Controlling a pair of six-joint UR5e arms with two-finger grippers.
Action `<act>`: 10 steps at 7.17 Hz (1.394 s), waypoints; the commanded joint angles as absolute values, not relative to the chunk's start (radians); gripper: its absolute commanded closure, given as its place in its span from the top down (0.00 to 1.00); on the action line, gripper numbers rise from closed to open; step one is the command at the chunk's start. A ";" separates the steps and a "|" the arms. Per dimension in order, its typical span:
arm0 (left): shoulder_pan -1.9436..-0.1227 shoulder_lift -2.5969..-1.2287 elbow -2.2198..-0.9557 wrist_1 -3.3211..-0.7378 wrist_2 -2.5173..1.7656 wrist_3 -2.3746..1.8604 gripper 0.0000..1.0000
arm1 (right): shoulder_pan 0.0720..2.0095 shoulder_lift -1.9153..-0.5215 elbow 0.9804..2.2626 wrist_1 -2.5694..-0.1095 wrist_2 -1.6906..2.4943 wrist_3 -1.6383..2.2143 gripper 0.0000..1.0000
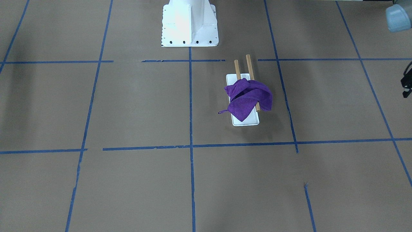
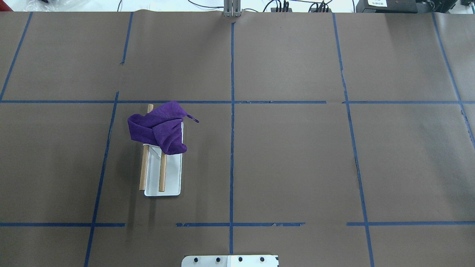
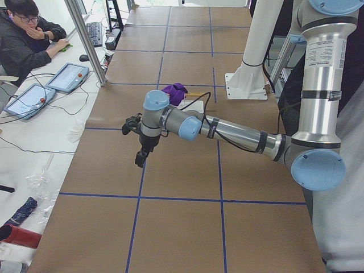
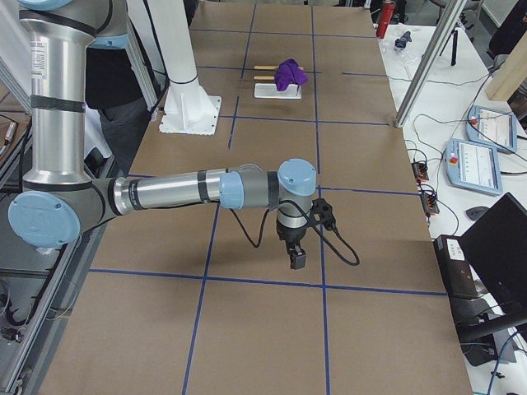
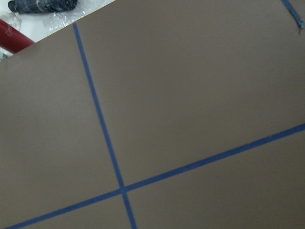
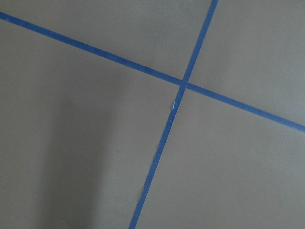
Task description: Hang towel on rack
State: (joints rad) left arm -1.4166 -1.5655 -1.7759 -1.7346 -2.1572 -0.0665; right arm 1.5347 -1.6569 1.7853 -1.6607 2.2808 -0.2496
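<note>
A purple towel lies bunched over both wooden rods of the rack, at the end of the rack away from the robot. The rack's white base stands on the brown table, on my left side. The towel covers the far half of the rods and hangs partly over the base; it also shows in the exterior left view and the exterior right view. My left gripper hangs over bare table, far from the rack. My right gripper hangs over bare table too. I cannot tell whether either is open or shut.
The white robot pedestal stands at the table's near edge. Blue tape lines grid the brown table. An operator sits at a side desk with tablets. A red object lies off the table's end.
</note>
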 commanded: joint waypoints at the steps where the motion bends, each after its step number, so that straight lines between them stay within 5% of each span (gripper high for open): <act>1: -1.505 -1.542 -1.672 -1.709 -2.250 -0.026 1.00 | 1.630 -1.663 1.645 -1.655 2.514 -0.252 1.00; 10: -1.589 -1.526 -1.707 -1.459 -2.324 0.143 1.00 | 1.644 -1.658 1.657 -1.652 2.516 -0.206 1.00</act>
